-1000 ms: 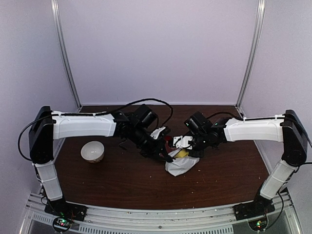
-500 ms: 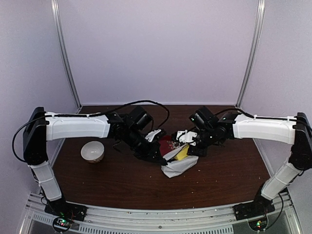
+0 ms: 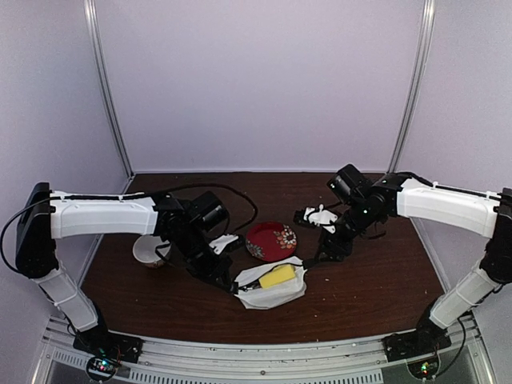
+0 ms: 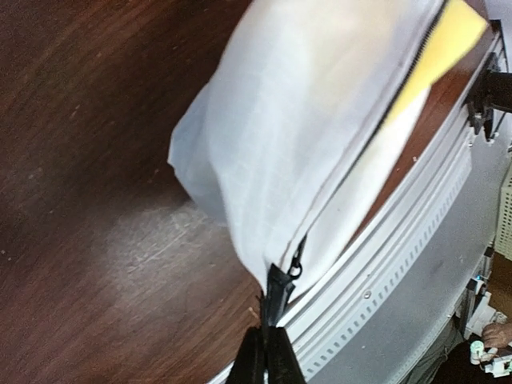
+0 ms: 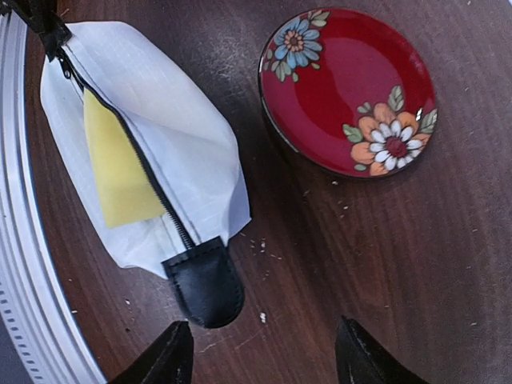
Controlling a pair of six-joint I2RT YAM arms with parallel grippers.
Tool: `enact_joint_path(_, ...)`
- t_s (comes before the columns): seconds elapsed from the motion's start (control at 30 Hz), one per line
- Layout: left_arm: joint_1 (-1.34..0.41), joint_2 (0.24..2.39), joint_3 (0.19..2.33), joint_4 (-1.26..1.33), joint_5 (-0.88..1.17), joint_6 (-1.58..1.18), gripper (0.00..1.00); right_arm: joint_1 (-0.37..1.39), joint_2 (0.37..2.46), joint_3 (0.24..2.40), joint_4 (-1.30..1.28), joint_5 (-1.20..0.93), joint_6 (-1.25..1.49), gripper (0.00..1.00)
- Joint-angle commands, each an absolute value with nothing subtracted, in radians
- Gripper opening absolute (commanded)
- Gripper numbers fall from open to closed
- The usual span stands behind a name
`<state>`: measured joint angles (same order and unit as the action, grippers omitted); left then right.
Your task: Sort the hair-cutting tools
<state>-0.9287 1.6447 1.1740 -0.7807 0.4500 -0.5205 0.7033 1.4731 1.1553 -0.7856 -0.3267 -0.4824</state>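
Both arms have swung apart since a second ago, and the white pouch (image 3: 270, 298) has come with the left one, dragged off the middle toward the near edge of the table (image 3: 376, 296). The red plate, hidden before, is now uncovered.

Nearest us, the left gripper (image 4: 268, 364) is pinched tight on the black tab (image 4: 282, 282) at the pouch's left end, fabric hanging from it just above the rail. That grip looks meant to anchor the corner so the mouth stays taut. The zip is open along its length, and a yellow block (image 5: 120, 164) shows through the gap.

A little further in, the right gripper (image 5: 264, 360) has let go. Its fingers stand wide with nothing between them, just short of the black tab (image 5: 206, 284) at the pouch's other end.

Beyond that sits the red plate (image 5: 348, 88), bare, close beside the pouch. The white bowl (image 3: 144, 254) is off to the left, half behind the left arm.

As for the hair-cutting tools, no scissors or clipper shows in any view. Whether any lie inside the pouch, I can't tell.
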Motion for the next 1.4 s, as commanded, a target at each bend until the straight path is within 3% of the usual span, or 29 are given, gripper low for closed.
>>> enact_joint_path(0.0, -0.906, 1.605, 1.164, -0.893, 0.291, -0.492, 0.00, 0.632, 1.551, 1.216, -0.817, -0.513, -0.368, 0.62)
enact_joint_path(0.1, -0.897, 1.607, 1.191, -0.939, 0.211, -0.467, 0.00, 0.555, 1.617, 1.250, -0.847, -0.691, -0.315, 0.63)
enact_joint_path(0.23, -0.907, 1.580, 1.257, -0.937, 0.189, -0.437, 0.29, 0.521, 1.682, 1.258, -0.915, -0.883, -0.300, 0.66)
enact_joint_path(0.4, -1.022, 1.497, 1.350, -0.845, 0.062, -0.282, 0.41, 0.514, 1.683, 1.201, -0.932, -1.068, -0.303, 0.67)
enact_joint_path(0.77, -1.254, 1.585, 1.375, -0.578, -0.112, 0.142, 0.45, 0.561, 1.661, 1.087, -0.872, -1.116, -0.265, 0.66)
enact_joint_path(1.03, -1.281, 1.720, 1.385, -0.514, -0.134, 0.217, 0.46, 0.605, 1.734, 1.135, -0.906, -1.171, -0.289, 0.47)
enact_joint_path(1.23, -1.288, 1.782, 1.402, -0.516, -0.142, 0.228, 0.45, 0.615, 1.748, 1.136, -0.904, -1.166, -0.290, 0.43)
enact_joint_path(1.37, -1.288, 1.808, 1.408, -0.529, -0.146, 0.234, 0.41, 0.617, 1.765, 1.145, -0.897, -1.170, -0.283, 0.33)
